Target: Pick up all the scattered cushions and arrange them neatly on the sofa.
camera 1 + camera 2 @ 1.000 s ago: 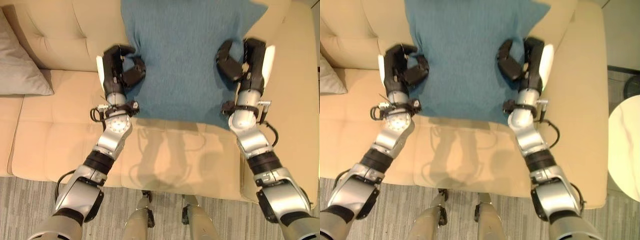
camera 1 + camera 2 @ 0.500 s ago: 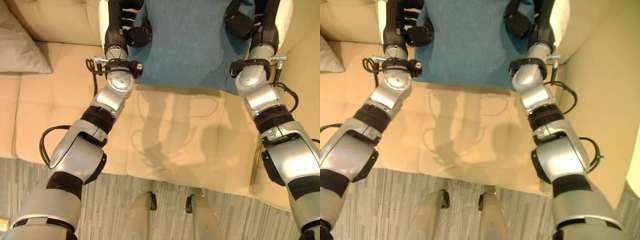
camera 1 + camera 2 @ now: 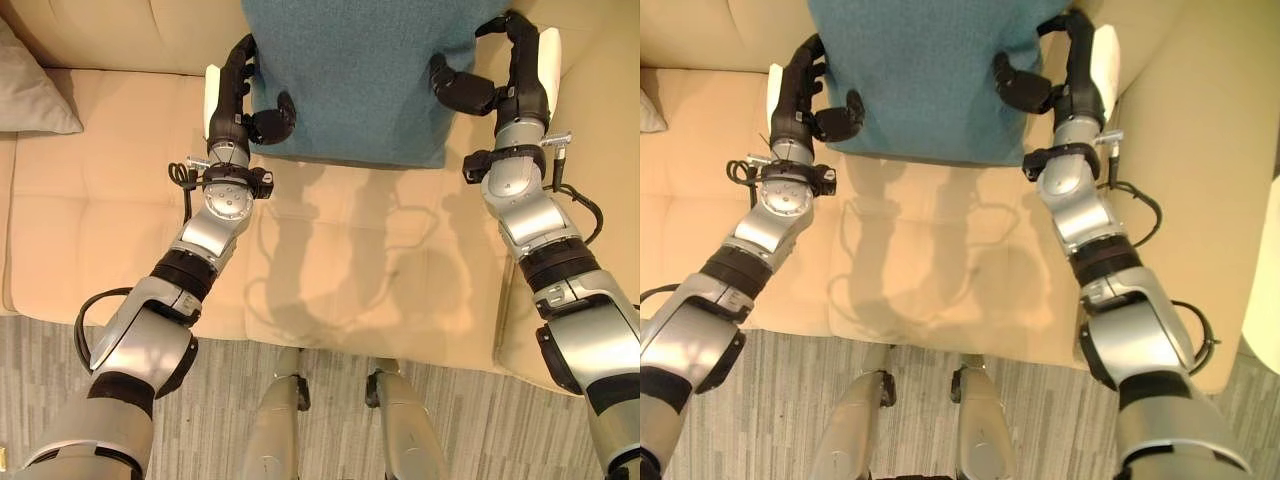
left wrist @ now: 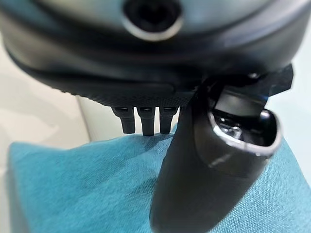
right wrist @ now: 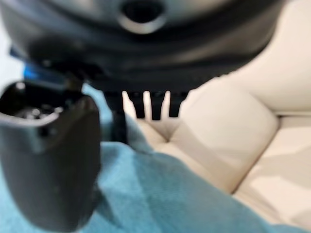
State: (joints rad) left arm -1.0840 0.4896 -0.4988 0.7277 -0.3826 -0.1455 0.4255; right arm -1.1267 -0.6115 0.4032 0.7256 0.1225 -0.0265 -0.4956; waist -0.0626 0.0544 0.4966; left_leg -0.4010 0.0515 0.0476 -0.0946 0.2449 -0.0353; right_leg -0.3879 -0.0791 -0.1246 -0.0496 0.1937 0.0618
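The large teal fabric cushion (image 3: 355, 70) now stands lower against the backrest of the cream tufted sofa (image 3: 120, 230) than a second ago, so placement looks nearly complete. Left hand (image 3: 240, 100) and right hand (image 3: 505, 75) each release a side edge, thumb in front, fingers behind. The cushion's top is cut off. A grey cushion (image 3: 30, 90) lies far left.

Warm, even light is falling from above, casting soft shadows of the arms onto the sofa seat (image 3: 340, 270) near the blue cushion (image 3: 360, 70). In both wrist views the near thumbs are blurring heavily, while the cushion fabric beyond is staying sharper.
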